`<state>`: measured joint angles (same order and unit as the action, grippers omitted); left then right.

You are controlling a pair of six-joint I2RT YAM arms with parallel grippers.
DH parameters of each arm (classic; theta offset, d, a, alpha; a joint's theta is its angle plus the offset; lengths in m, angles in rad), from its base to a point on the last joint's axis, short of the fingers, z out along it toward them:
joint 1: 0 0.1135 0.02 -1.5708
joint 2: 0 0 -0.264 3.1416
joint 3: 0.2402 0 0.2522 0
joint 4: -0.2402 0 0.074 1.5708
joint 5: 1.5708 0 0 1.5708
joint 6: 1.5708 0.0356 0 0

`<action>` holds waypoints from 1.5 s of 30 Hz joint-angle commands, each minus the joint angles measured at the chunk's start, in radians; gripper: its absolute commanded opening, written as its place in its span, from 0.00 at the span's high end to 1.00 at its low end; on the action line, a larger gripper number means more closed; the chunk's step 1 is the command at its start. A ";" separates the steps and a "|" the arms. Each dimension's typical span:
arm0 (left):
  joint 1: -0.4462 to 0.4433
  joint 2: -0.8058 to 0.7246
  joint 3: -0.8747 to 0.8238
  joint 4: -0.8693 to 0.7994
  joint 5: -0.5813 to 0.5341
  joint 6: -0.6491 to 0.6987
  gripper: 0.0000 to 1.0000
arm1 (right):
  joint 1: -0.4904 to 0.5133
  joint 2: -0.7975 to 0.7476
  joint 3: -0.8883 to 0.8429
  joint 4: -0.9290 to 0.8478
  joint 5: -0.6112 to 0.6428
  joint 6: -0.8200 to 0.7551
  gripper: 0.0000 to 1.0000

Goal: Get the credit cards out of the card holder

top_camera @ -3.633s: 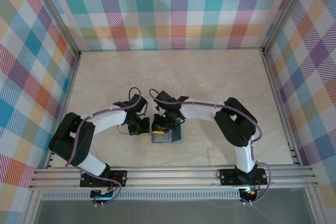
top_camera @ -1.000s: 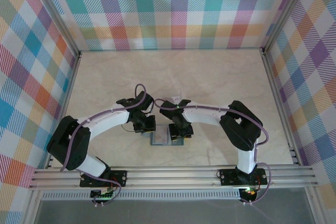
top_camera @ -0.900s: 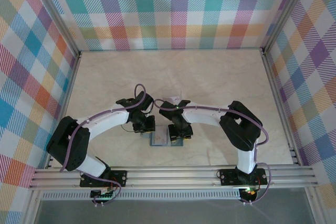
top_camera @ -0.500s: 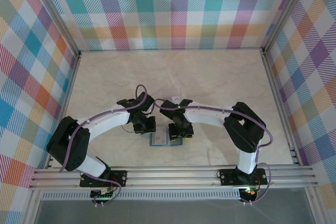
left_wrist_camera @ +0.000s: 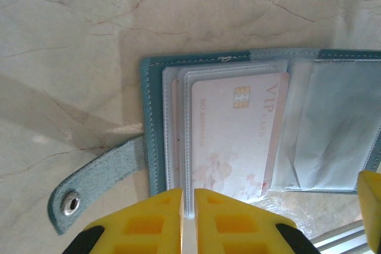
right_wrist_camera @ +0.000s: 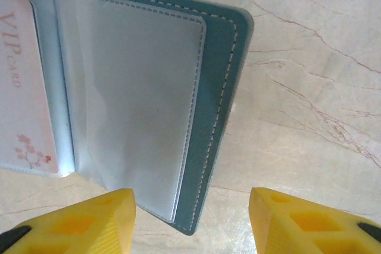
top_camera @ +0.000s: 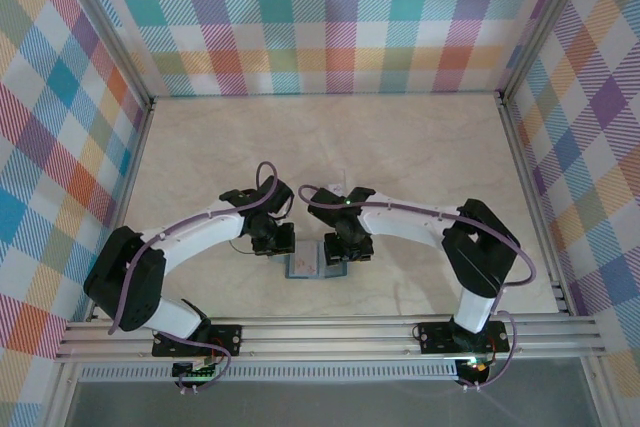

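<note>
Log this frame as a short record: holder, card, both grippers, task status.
card holder: open flat on table, tab unsnapped
card: pink VIP card, inside a clear sleeve
left gripper: nearly shut, above the holder's edge
right gripper: open, astride the holder's other flap
status: card not yet out
</note>
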<state>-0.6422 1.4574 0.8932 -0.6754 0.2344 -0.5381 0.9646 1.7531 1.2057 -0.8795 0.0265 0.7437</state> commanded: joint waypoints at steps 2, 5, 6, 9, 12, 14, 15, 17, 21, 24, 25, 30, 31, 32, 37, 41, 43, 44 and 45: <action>-0.011 -0.031 -0.006 -0.038 -0.024 -0.009 0.86 | 0.009 -0.041 -0.012 -0.030 0.022 0.011 0.46; -0.011 -0.032 -0.009 -0.026 -0.028 -0.012 0.87 | 0.009 -0.053 -0.022 -0.027 0.033 0.017 0.46; -0.011 -0.034 -0.010 -0.022 -0.034 -0.013 0.87 | 0.009 -0.058 -0.029 -0.020 0.035 0.020 0.46; -0.010 -0.041 -0.007 -0.021 -0.049 -0.011 0.87 | 0.010 -0.075 -0.054 -0.005 0.042 0.031 0.46; -0.011 -0.058 -0.003 -0.021 -0.054 -0.012 0.87 | 0.010 -0.085 -0.057 -0.011 0.048 0.030 0.46; -0.011 -0.065 -0.002 -0.019 -0.055 -0.012 0.87 | 0.009 -0.091 -0.057 -0.024 0.058 0.030 0.46; -0.011 -0.066 -0.001 -0.018 -0.055 -0.012 0.87 | 0.009 -0.094 -0.058 -0.027 0.061 0.029 0.46; -0.011 -0.066 -0.002 -0.014 -0.053 -0.012 0.86 | 0.009 -0.105 -0.058 -0.031 0.060 0.028 0.46; -0.011 -0.072 -0.020 0.015 -0.053 -0.020 0.87 | 0.009 -0.123 -0.048 -0.047 0.058 0.026 0.47; -0.011 -0.075 -0.023 0.027 -0.055 -0.018 0.88 | 0.009 -0.149 -0.043 -0.054 0.056 0.033 0.47; -0.011 -0.078 -0.023 0.031 -0.056 -0.014 0.88 | 0.008 -0.160 -0.041 -0.055 0.056 0.035 0.47; -0.011 -0.125 -0.029 0.043 -0.077 -0.003 0.88 | 0.002 -0.199 -0.001 -0.088 0.059 0.034 0.47; -0.011 -0.132 -0.029 0.042 -0.079 -0.003 0.88 | -0.003 -0.203 0.012 -0.098 0.059 0.032 0.47; -0.011 -0.140 -0.029 0.042 -0.079 -0.002 0.88 | -0.008 -0.207 0.024 -0.105 0.053 0.030 0.47; -0.011 -0.141 -0.042 0.058 -0.042 -0.019 0.94 | -0.041 -0.218 0.023 0.029 -0.109 0.008 0.54; -0.011 -0.139 -0.081 0.125 0.023 -0.069 0.97 | -0.078 -0.187 -0.021 0.214 -0.309 0.035 0.66; -0.011 -0.103 -0.071 0.126 0.038 -0.072 0.98 | -0.083 -0.153 -0.031 0.288 -0.376 0.052 0.72; -0.011 -0.083 -0.065 0.126 0.044 -0.070 0.99 | -0.083 -0.130 -0.034 0.323 -0.406 0.060 0.74; -0.011 -0.063 -0.060 0.129 0.050 -0.071 0.99 | -0.083 -0.108 -0.036 0.345 -0.426 0.066 0.76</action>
<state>-0.6456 1.3525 0.8291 -0.5705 0.2394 -0.5892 0.8810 1.5902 1.1923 -0.6739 -0.2459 0.7834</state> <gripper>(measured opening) 0.050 0.252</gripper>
